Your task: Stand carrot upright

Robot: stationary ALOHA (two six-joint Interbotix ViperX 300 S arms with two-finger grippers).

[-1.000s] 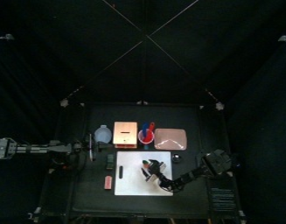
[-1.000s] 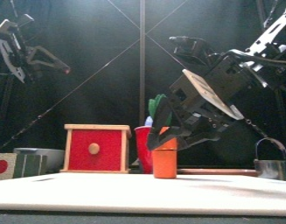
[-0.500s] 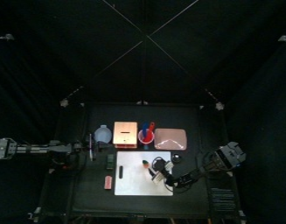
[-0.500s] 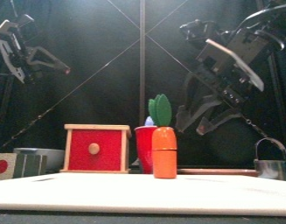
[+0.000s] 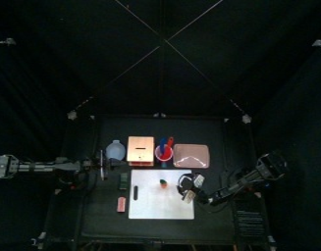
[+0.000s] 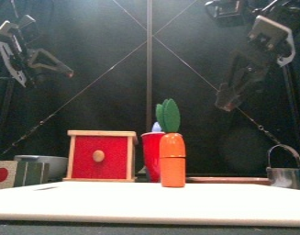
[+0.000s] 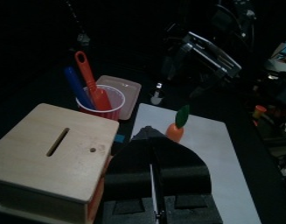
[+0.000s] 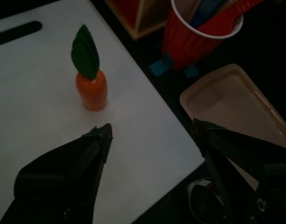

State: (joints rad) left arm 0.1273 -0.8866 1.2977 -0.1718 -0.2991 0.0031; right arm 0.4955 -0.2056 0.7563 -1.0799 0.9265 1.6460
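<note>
Released and left standing upright on the white sheet [image 6: 150,200] atop the black surface: small orange toy carrot with green leaf tip [image 6: 173,158], well below and clear of the withdrawn right end effector [image 6: 238,83], jaws spread wide and empty, task seemingly complete.

Top view: small black table [image 5: 241,224] sitting mid-frame inside black curtains; white rectangular sheet [image 5: 155,201] lying toward its front; small orange carrot [image 5: 166,182] showing as a dot near the sheet's rear edge; wooden box [image 5: 140,150], red cup [image 5: 164,153] and tan tray [image 5: 191,155] lining up behind the sheet; left arm [image 5: 31,167] lying out at the left edge; right gripper [image 5: 189,186] hanging spread at the sheet's right edge, apart from the carrot.
</note>
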